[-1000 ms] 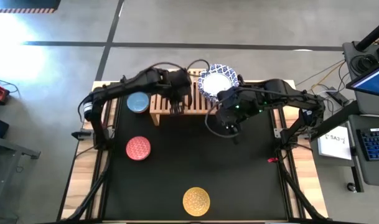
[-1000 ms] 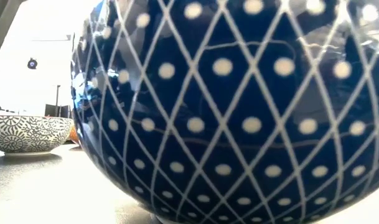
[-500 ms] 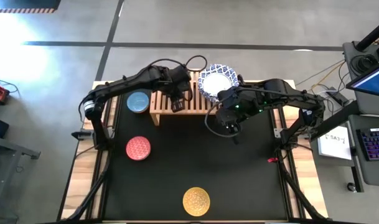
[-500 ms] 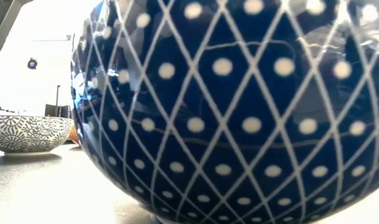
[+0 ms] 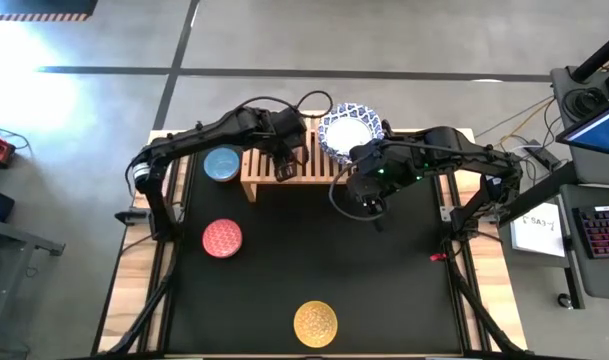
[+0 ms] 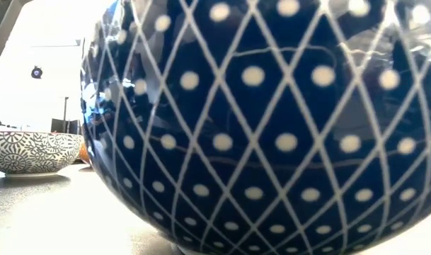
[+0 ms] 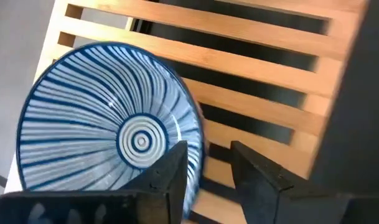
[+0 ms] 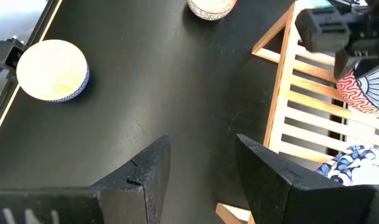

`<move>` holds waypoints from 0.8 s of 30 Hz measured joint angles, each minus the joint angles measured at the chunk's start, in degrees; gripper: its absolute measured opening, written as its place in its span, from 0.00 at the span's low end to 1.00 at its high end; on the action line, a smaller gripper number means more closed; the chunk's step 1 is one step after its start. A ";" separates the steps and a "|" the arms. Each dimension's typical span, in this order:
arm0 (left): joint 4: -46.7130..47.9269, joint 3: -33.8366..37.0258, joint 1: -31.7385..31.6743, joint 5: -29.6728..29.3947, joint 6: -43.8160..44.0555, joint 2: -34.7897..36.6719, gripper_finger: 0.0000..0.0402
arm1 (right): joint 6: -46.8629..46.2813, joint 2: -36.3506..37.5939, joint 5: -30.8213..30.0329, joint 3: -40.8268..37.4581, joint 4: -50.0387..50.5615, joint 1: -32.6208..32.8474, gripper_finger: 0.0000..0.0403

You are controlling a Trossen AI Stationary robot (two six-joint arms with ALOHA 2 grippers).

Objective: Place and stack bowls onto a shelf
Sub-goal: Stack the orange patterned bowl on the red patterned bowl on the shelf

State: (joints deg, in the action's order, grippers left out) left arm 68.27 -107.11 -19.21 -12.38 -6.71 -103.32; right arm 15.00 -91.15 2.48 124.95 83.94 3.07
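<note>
Bowl down on the shelf, hard by one finger

Your left end effector (image 7: pixel 208 171) stands narrowly parted and grips nothing. The blue-striped bowl (image 7: pixel 108 137) rests on the shelf (image 7: pixel 264 81) slats, its rim just at one finger and its body outside the gap. The right end effector (image 8: pixel 201 165) waits wide and empty.

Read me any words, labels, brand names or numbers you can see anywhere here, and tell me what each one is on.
None can be read.
White sheet beside the table: dark marks, too small to read.
Bowls and shelf: patterns only, no lettering.
</note>
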 joint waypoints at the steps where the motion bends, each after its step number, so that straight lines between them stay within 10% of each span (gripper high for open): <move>1: 0.36 0.00 0.32 0.00 0.21 0.44 0.27 | 0.04 0.00 0.00 0.00 0.02 0.00 0.41; 16: 12.53 1.07 1.69 -6.38 12.94 11.04 0.31 | -0.02 -0.02 0.00 -0.09 1.24 0.00 0.41; 24: 11.99 18.11 1.79 -6.63 21.22 20.66 0.31 | 0.28 -0.04 0.00 -1.17 1.35 0.00 0.41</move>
State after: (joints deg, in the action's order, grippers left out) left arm 80.25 -89.00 -17.42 -19.01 14.51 -82.65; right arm 15.28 -91.20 2.48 123.77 85.29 3.07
